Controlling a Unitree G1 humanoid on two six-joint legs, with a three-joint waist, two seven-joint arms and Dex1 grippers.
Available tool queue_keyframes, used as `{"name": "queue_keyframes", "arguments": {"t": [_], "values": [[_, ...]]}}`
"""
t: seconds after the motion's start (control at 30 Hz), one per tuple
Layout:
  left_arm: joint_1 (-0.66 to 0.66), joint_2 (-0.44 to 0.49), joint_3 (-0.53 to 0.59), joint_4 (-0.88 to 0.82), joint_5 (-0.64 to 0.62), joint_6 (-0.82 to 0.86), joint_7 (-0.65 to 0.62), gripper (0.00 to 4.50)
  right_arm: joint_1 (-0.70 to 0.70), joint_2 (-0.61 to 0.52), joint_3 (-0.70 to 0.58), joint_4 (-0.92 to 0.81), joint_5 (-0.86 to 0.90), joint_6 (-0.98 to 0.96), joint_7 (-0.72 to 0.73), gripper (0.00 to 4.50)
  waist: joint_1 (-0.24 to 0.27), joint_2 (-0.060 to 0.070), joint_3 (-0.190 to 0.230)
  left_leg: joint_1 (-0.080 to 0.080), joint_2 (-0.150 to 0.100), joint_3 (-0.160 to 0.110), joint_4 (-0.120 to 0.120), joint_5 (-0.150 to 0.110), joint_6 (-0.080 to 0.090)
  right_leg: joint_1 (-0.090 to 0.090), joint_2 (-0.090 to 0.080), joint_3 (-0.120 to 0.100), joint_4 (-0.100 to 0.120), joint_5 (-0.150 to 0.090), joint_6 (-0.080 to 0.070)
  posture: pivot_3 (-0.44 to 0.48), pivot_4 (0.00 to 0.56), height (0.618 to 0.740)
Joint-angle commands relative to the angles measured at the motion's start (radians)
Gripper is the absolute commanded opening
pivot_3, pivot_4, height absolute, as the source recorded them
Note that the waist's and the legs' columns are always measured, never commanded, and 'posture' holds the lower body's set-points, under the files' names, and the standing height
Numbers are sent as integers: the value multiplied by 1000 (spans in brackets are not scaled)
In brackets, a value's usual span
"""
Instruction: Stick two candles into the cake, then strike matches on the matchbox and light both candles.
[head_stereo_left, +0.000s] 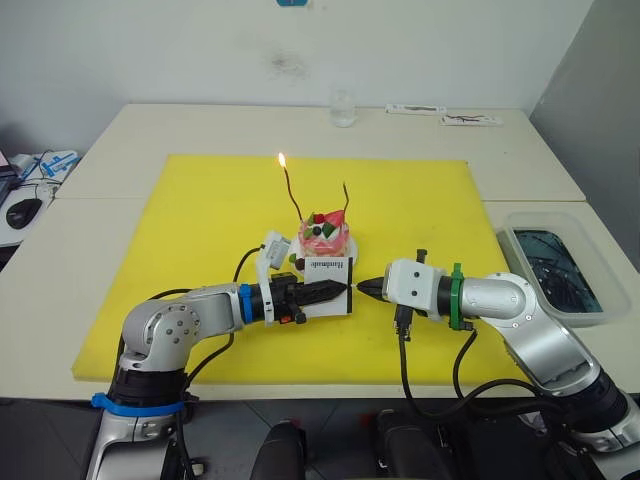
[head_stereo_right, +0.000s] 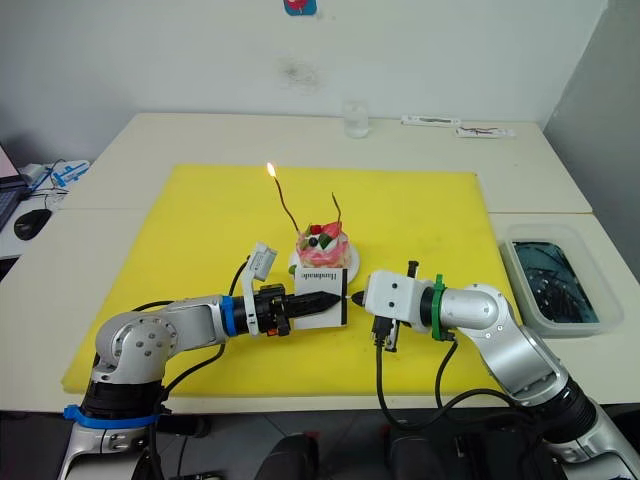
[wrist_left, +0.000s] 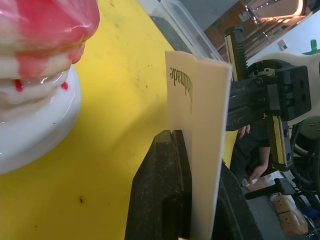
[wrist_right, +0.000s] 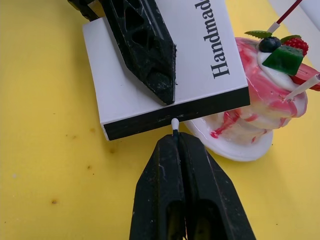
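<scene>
Head cameras overlook the table (head_stereo_left: 110, 240); wrist cameras sit close, facing each other.

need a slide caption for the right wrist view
Right tool presses a match to the matchbox strip beside the cake.

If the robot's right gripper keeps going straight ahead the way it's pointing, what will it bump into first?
Most likely the matchbox. The right gripper is shut on a match whose white tip sits just at the box's black striking strip, so the match would touch that strip first. The left gripper holds the box.
</scene>
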Motion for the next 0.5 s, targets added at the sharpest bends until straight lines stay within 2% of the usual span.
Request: {"name": "queue_keyframes", "arguments": {"t": [0.03, 0.17, 0.27, 0.5], "values": [[-34, -43, 16, -32, -43, -25, -12, 0, 11, -4, 26, -41, 3, -10, 33, 39, 0, 0, 0, 0, 0, 0, 0, 0, 0, 0, 0, 0, 0, 0, 0, 0, 150, 740], [-122, -68, 123, -10, -110, -13, 57, 0, 49, -45, 43, -84, 18, -3, 75, 39, 7, 0, 0, 0, 0, 0, 0, 0, 0, 0, 0, 0, 0, 0, 0, 0, 150, 740], [-164, -26, 201, -15, -166, 14, 96, 0, 72, -87, 0, -125, 47, 5, 109, 39, 10, -1, 0, -1, 0, -3, 0, 0, 0, 0, 0, -2, 0, 0, 0, 0, 150, 740], [-86, 104, 218, -90, -215, 62, 66, 0, 40, -101, -104, -168, 139, 81, 111, 39, -5, 0, 0, 1, 0, -1, 0, 0, 0, 0, 0, 0, 1, 0, 0, 0, 150, 740]]}}
